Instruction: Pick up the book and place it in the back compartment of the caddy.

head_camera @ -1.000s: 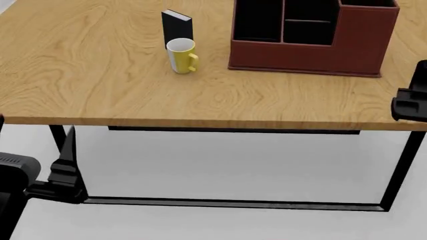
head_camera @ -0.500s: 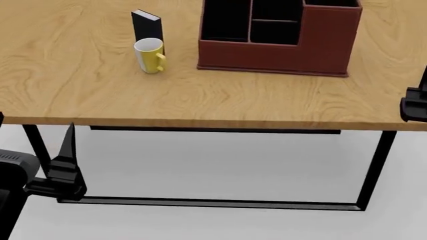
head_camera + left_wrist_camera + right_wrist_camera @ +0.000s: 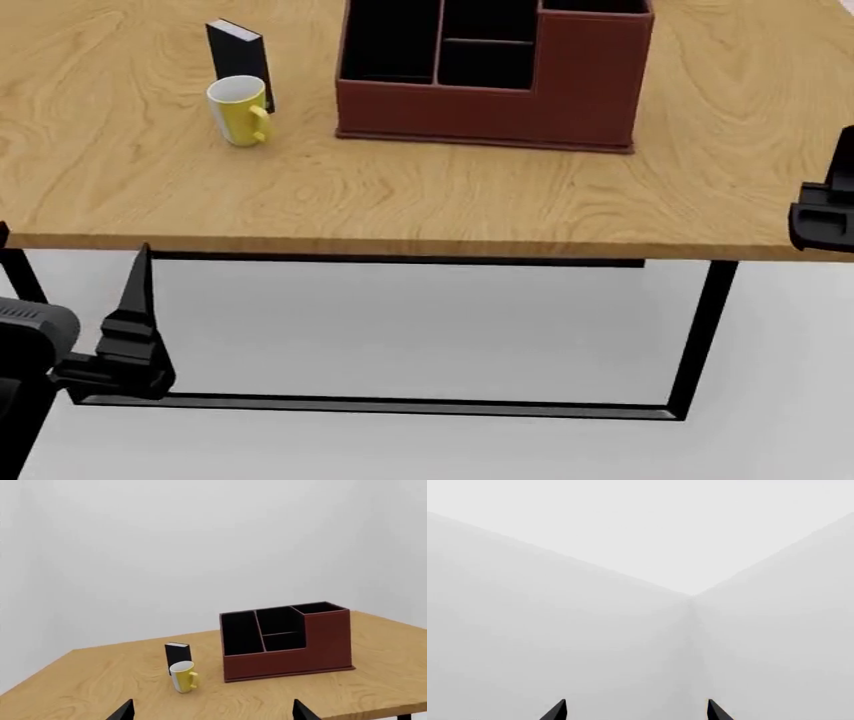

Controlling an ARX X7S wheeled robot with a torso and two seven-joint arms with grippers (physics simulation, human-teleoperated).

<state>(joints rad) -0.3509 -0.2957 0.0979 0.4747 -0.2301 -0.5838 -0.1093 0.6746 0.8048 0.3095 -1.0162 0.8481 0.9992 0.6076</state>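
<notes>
The book (image 3: 238,48) is black, stands upright on the wooden table (image 3: 441,200) and touches the back of a yellow-and-white mug (image 3: 242,108). To its right sits the dark red caddy (image 3: 481,112). A low red divider splits its middle column, and the back compartment (image 3: 487,18) is the far cell. The left wrist view shows the book (image 3: 177,653), the caddy (image 3: 287,657) and the back compartment (image 3: 279,622) from afar. My left gripper (image 3: 213,713) is open and empty. It hangs below the table's front-left edge (image 3: 134,300). My right gripper (image 3: 636,713) is open and faces blank walls, at the table's right edge (image 3: 825,212).
The mug (image 3: 182,676) stands directly in front of the book. The caddy's right end section (image 3: 597,60) has taller walls. Black table legs and a floor bar (image 3: 400,405) run under the table. Bare wood lies between the front edge and the objects.
Book, mug and caddy have slid leftward in the head view, so the view has shifted to the right along the table. Both grippers keep their places in the view and stay open.
</notes>
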